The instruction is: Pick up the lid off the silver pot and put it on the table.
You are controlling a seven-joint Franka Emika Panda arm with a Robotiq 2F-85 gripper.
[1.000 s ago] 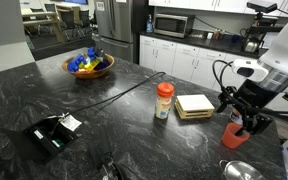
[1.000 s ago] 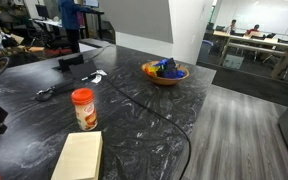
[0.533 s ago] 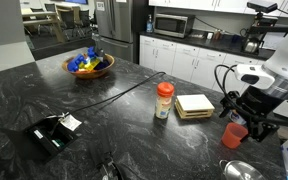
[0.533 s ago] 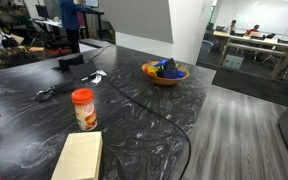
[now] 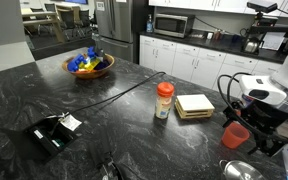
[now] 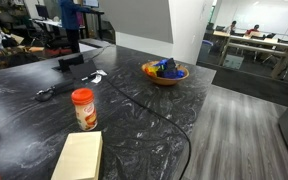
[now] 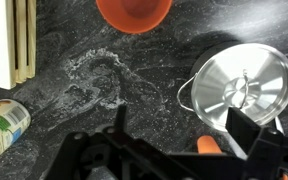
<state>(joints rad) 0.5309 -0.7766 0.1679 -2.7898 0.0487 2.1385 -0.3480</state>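
Observation:
The silver pot (image 7: 189, 95) stands on the black marbled table (image 7: 134, 90) with its shiny round lid (image 7: 246, 85) on it, a small knob at the lid's centre. In an exterior view the pot (image 5: 239, 170) sits at the bottom edge, near the red cup. My gripper (image 7: 184, 130) is open and empty. It hovers above the table just beside the pot, and its right finger overlaps the pot's near edge. In an exterior view the gripper (image 5: 261, 133) hangs just right of the red cup and above the pot.
A red cup (image 7: 134, 12) (image 5: 234, 135) stands close to the pot. A wooden block (image 5: 194, 105) and a red-capped jar (image 5: 164, 100) lie beyond it. A bowl of colourful objects, a black cable and a black device (image 5: 49, 135) are farther off.
The arm has moved right, past the red cup and toward the pot. In the other exterior view it has slid almost out of the left edge. The gripper stays open.

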